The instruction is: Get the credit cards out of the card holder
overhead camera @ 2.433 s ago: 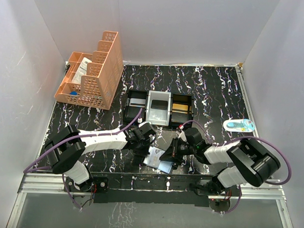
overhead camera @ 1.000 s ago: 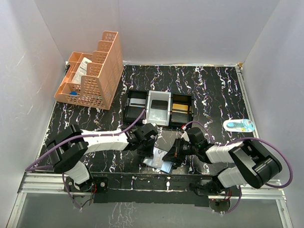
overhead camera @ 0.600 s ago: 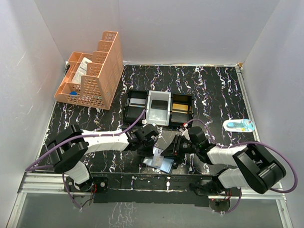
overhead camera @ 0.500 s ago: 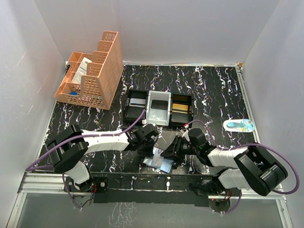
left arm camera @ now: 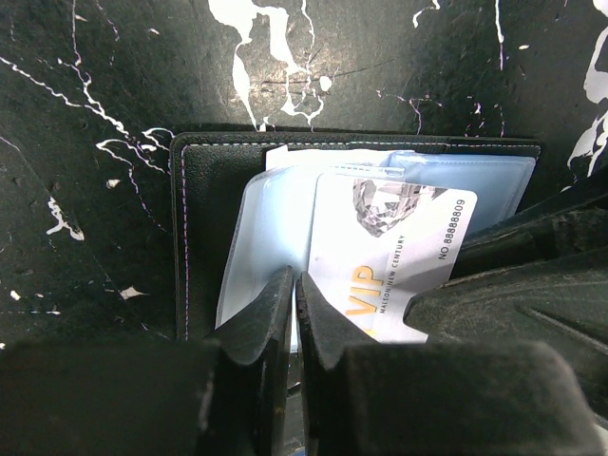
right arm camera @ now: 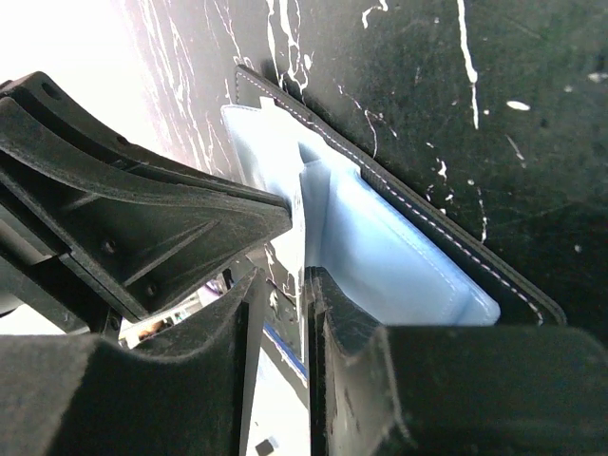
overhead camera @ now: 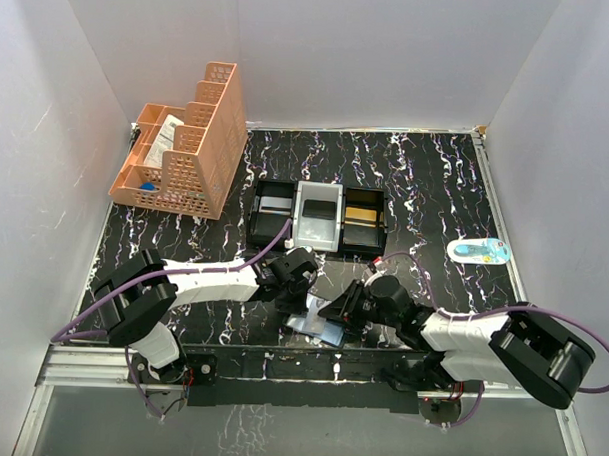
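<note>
The card holder (overhead camera: 317, 329) lies open near the table's front edge, black-edged with a light blue inside (left arm camera: 255, 242). A white VIP card (left arm camera: 389, 256) sticks partly out of its pocket. My left gripper (overhead camera: 302, 300) is shut on the near edge of the blue inner panel, as the left wrist view (left arm camera: 295, 280) shows. My right gripper (overhead camera: 333, 314) reaches in from the right. Its jaws stand a narrow gap apart (right arm camera: 285, 280) around the card's edge (right arm camera: 302, 228), which rests against one finger. The holder also shows in the right wrist view (right arm camera: 399, 256).
A black-and-white three-compartment tray (overhead camera: 257, 211) stands behind the holder. A peach basket (overhead camera: 182, 144) fills the back left corner. A small blue-and-white item (overhead camera: 479, 250) lies at the right. White walls close in three sides.
My right arm has shifted and its gripper has turned slightly at the holder. My left gripper has moved slightly right at the holder's edge. The holder stays put.
</note>
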You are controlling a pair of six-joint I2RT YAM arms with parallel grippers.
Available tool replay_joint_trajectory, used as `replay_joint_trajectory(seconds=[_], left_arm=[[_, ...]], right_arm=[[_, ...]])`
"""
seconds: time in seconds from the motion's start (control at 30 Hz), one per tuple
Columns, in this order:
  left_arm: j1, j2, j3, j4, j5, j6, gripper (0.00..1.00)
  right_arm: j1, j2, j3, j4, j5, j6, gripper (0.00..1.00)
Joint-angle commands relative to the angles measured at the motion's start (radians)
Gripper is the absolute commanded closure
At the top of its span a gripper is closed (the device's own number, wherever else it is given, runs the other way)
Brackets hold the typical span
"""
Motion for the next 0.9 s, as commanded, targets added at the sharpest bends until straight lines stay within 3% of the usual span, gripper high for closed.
replay_joint_trajectory(seconds=[0.0, 0.47, 0.87], left_arm=[[-0.01, 0.026, -0.01, -0.071, -0.045, 0.007, 0.95], [-0.009, 0.025, -0.01, -0.071, -0.042, 0.007, 0.95], [-0.01, 0.031, -0.001, -0.085, -0.046, 0.01, 0.95]], right_arm=[[0.032, -0.058, -0.019, 0.036, 0.139, 0.059, 0.8], [0.11, -0.042, -0.017, 0.029, 0.202, 0.092, 0.84], [0.117, -0.044, 0.0, -0.025, 0.207, 0.07, 0.98]])
